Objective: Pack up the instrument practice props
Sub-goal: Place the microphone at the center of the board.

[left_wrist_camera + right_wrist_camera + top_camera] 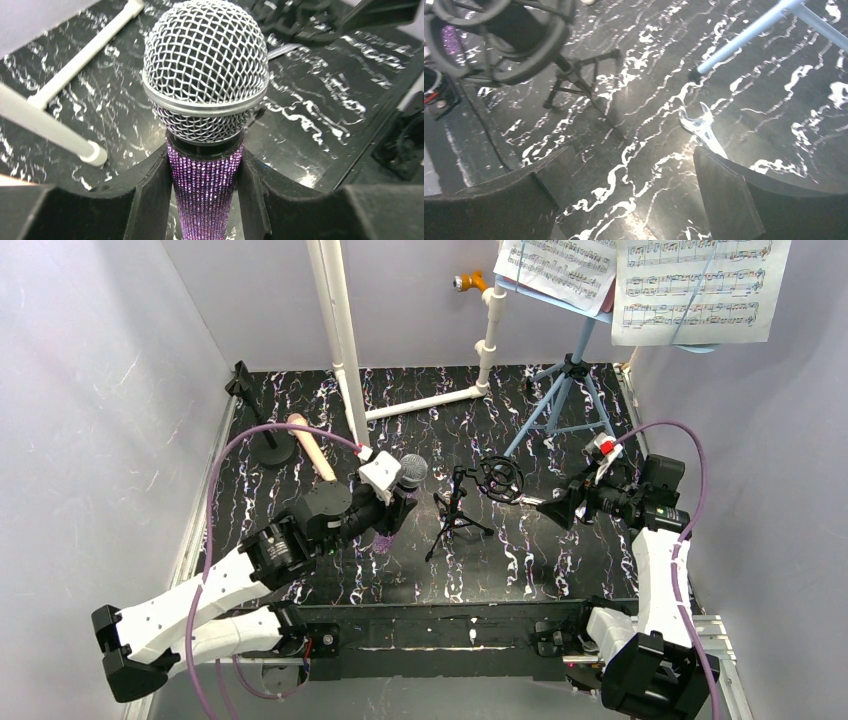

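Left gripper clamps the purple glitter microphone just left of the black mic tripod, which stands between it and the right gripper, its fingers spread apart over a silver wrench right of the tripod.

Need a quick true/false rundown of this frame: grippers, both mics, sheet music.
1. The left gripper is shut on the purple glitter microphone. True.
2. The right gripper holds the silver wrench. False: its jaws stand open and empty, and the wrench lies on the table.
3. The peach microphone sits in the black mic tripod. False: it lies flat on the table beside the round-base holder.
4. Sheet-music pages rest on the light-blue music rack. True.
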